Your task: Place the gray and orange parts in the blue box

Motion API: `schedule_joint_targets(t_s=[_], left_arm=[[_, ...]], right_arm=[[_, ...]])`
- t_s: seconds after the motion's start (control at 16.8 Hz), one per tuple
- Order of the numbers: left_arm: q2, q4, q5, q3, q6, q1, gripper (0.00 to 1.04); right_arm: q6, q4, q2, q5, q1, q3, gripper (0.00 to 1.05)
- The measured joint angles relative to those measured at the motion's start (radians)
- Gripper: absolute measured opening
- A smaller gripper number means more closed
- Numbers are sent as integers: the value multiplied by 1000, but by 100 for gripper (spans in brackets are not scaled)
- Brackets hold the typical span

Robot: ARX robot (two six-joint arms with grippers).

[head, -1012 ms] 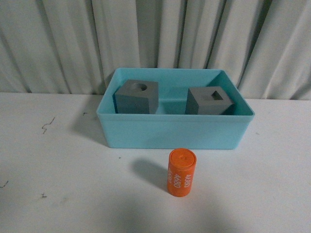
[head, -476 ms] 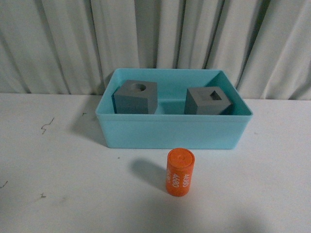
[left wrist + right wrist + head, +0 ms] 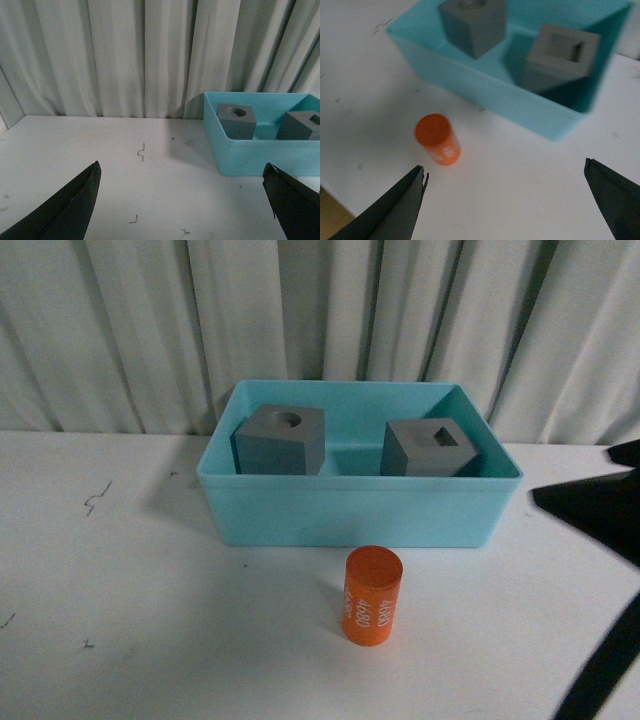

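Note:
The blue box [image 3: 350, 510] stands at mid-table with two gray cubes inside: one with a round recess [image 3: 283, 439] on the left, one with a square recess [image 3: 432, 446] on the right. The orange cylinder [image 3: 372, 596] with white lettering stands upright on the table just in front of the box. My right gripper [image 3: 505, 172] is open and empty above the table, the orange cylinder [image 3: 438, 138] lying just beyond one fingertip; its dark fingers [image 3: 600, 510] enter the front view at the right edge. My left gripper [image 3: 182, 167] is open and empty, left of the box [image 3: 260, 150].
The white table [image 3: 150, 620] has a few small dark scuff marks [image 3: 97, 498] on its left side. A pale pleated curtain [image 3: 320, 320] hangs close behind the box. The table's near corner edge [image 3: 327, 200] shows in the right wrist view.
The right arm's dark fingers have come into the front view at the right edge. The orange cylinder has not turned, its lettering facing the same way. The box and cubes have not moved.

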Motion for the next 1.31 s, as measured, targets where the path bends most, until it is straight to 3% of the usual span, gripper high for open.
schedule_joint_targets(t_s=[0.18, 0.36, 0.83, 1.01, 1.31], left_arm=[[0, 0, 0, 0, 0, 0, 98], [0, 0, 0, 0, 0, 0, 98], [0, 0, 0, 0, 0, 0, 98], [0, 0, 0, 0, 0, 0, 98], [0, 0, 0, 0, 0, 0, 98]], right_arm=[[-81, 13, 110, 23, 145, 46, 98], [-100, 48, 211, 77, 213, 76, 98], [-59, 108, 423, 151, 293, 186, 98], [31, 142, 558, 211, 318, 248, 98], [56, 142, 615, 223, 324, 281, 97]])
